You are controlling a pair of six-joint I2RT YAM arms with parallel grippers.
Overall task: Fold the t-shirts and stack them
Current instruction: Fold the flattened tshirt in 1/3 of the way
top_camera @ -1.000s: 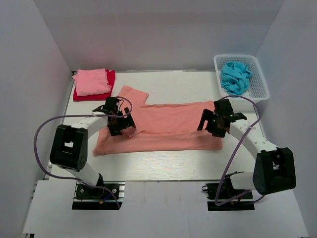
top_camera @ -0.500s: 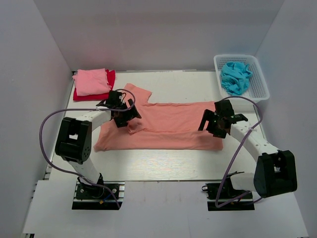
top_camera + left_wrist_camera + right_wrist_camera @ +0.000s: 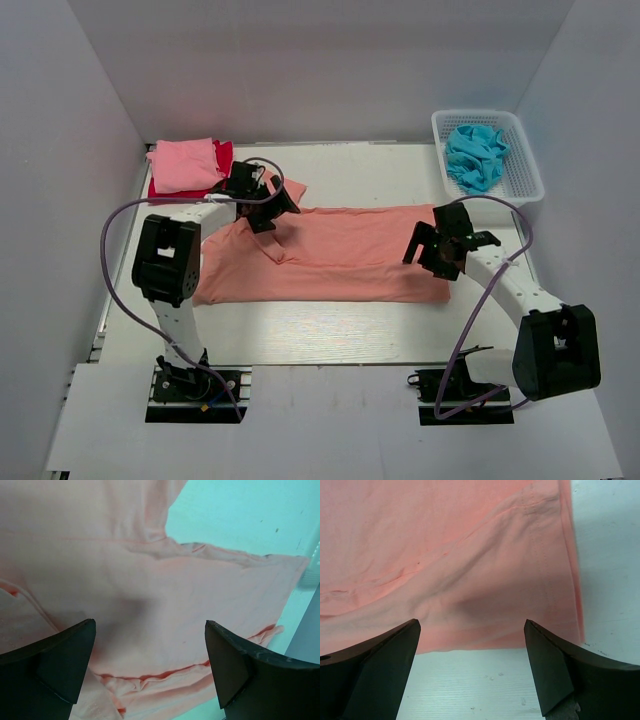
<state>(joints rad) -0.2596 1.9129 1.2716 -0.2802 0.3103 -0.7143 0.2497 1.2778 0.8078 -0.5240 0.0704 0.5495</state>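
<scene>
A large salmon-orange t-shirt lies spread across the middle of the table, folded lengthwise, its sleeve at the upper left. My left gripper hovers open over that sleeve and collar end; the left wrist view shows the sleeve and a doubled hem between the spread fingers. My right gripper hangs open above the shirt's right end, and its wrist view shows the hem corner with bare table below. A folded light pink t-shirt rests on a red one at the back left. A turquoise-blue t-shirt is crumpled in the basket.
The white lattice basket stands at the back right corner. White walls close in the table on three sides. Both arms' cables loop out beside their bases at the near edge.
My left gripper has swung up and to the right, from the shirt's left shoulder area to over the sleeve near the folded stack. The right gripper has barely shifted.
</scene>
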